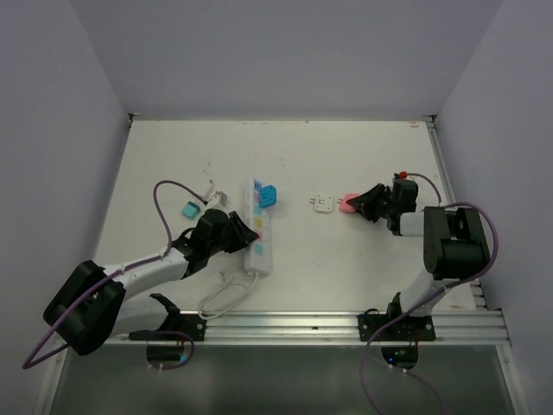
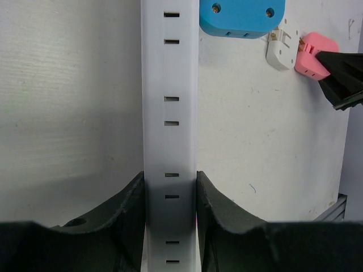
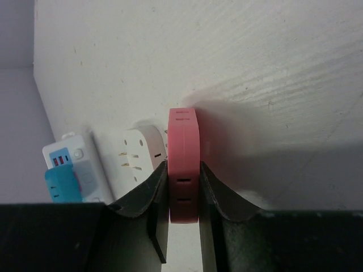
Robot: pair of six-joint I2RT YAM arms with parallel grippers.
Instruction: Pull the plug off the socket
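Note:
The white power strip [image 1: 260, 226] lies lengthwise left of the table's middle. A blue plug [image 1: 269, 197] sits in its far end. My left gripper [image 1: 249, 235] is shut across the strip's near half; in the left wrist view the fingers [image 2: 131, 204] press both of the strip's [image 2: 170, 113] sides. My right gripper [image 1: 356, 206] is shut on a pink plug [image 1: 346, 205], clear of the strip and low over the table; the right wrist view shows it [image 3: 183, 164] clamped between the pads. A white plug [image 1: 322, 203] lies loose beside it, prongs showing [image 3: 139, 156].
The strip's thin white cord [image 1: 226, 298] loops toward the near rail. A small teal block [image 1: 188, 209] and a small grey piece [image 1: 214, 199] lie left of the strip. Grey walls enclose the table on three sides. A metal rail [image 1: 346, 327] runs along the near edge.

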